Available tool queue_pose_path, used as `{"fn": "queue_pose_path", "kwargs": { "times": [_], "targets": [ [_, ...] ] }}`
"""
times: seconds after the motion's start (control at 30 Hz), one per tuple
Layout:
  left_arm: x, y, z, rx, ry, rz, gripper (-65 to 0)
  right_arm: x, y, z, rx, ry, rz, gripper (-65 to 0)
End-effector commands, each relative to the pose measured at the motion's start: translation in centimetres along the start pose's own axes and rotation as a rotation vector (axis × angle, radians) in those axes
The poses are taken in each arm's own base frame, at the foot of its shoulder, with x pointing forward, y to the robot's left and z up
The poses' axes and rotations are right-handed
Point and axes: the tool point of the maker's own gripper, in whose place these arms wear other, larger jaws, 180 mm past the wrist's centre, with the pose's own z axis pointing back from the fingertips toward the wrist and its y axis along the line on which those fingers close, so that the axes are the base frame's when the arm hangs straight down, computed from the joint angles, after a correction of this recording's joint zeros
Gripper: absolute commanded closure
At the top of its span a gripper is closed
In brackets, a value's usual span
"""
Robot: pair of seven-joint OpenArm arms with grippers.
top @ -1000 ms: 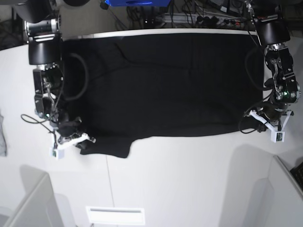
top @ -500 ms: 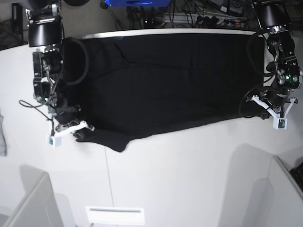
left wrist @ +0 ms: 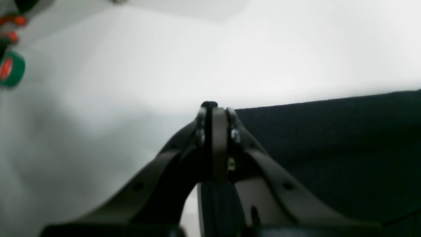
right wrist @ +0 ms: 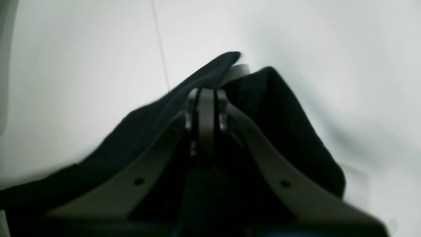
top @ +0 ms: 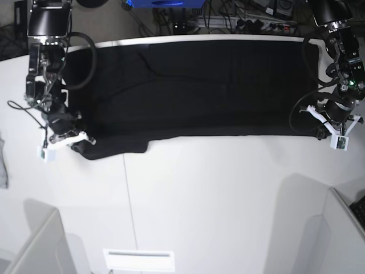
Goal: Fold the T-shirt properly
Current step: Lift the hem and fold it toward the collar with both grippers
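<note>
The black T-shirt [top: 199, 85] lies spread plain side up across the far half of the white table [top: 217, 200]. My right gripper [top: 73, 141], on the base view's left, is shut on the shirt's near left corner. In the right wrist view the closed gripper [right wrist: 205, 93] has black cloth [right wrist: 283, 131] draped around its fingers. My left gripper [top: 326, 132], on the base view's right, is shut on the shirt's near right corner. In the left wrist view the closed gripper [left wrist: 213, 110] pinches a thin black edge, with the shirt [left wrist: 329, 138] stretching to the right.
A small grey cloth scrap [top: 3, 162] lies at the table's left edge. White bin walls stand at the front left [top: 34, 240] and front right [top: 348, 217]. A white slotted plate [top: 138, 260] sits at the front. Cables [top: 239, 20] lie behind the table.
Both grippers have moved toward the table's far side, pulling the shirt's near edge with them. That edge now lies farther back and straighter.
</note>
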Motion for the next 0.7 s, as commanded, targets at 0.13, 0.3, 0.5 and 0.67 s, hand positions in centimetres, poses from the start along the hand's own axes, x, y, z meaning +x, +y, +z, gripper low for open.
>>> {"fn": "queue_pose_path", "kwargs": {
  "times": [0.13, 0.3, 0.5, 0.67],
  "targets": [
    [0.0, 0.3, 1.0, 0.013, -0.010, -0.026, 0.0, 1.9, 0.5, 1.7, 0.020, -0.074, 0.017, 0.0],
    [-0.1, -0.1, 1.5, 0.009, -0.011, -0.044, 0.0, 1.3, 0.0, 2.8, 0.009, -0.066, 0.015, 0.0],
    [-0.5, -0.2, 1.8, 0.006, -0.002, -0.054, 0.0, 0.9, 0.8, 4.5, 0.026, -0.057, 0.018, 0.0],
    [-0.9, -0.4, 2.1, 0.003, 0.006, -0.062, 0.0, 0.0, 0.3, 5.4, 0.012, -0.039, -0.027, 0.0]
  ]
}}
